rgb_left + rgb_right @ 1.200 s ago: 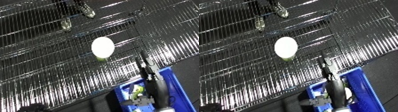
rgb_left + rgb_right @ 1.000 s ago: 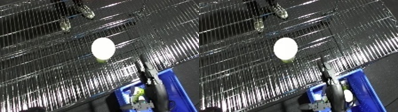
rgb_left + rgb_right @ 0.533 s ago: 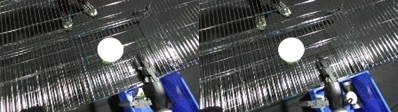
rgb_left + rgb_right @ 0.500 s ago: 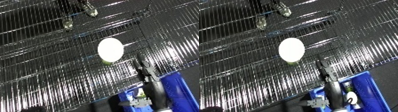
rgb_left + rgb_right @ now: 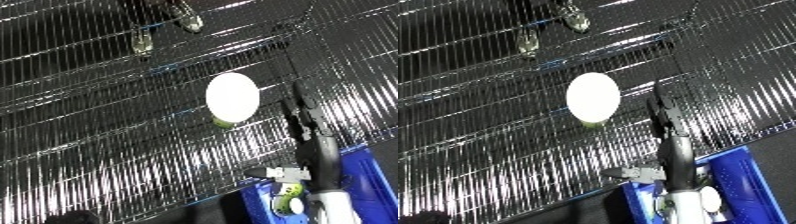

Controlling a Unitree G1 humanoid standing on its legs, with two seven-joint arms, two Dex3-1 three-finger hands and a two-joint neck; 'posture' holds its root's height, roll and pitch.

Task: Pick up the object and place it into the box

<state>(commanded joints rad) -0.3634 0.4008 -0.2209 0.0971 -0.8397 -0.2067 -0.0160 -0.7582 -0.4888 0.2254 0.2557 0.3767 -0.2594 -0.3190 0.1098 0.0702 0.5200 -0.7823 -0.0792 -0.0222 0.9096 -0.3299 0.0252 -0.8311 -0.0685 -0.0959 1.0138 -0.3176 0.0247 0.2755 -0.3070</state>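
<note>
Surface: a shiny ribbed metallic desk fills most of both views, its lines running steeply because the view is tilted; strong glare streaks cross it.

Object: a white oval object, bright and featureless under the glare, lies on the ribbed surface near the centre. A small yellow-green patch shows at its lower edge; what that is cannot be told. Nothing touches the object.

Bin: a blue bin sits at the lower right corner, partly cut off by the frame edge. Small items lie inside, among them a round white piece and a green-and-white piece; their identity is unclear.

Right robot hand: black, slim, reaching up from the lower edge on a white and silver forearm. It stands just to the right of the white object and apart from it, above the bin's near corner. Whether its fingers are spread or curled cannot be told; it appears to hold nothing.

Background: two dull, shoe-like shapes stand at the far upper edge, beyond the desk.
</note>
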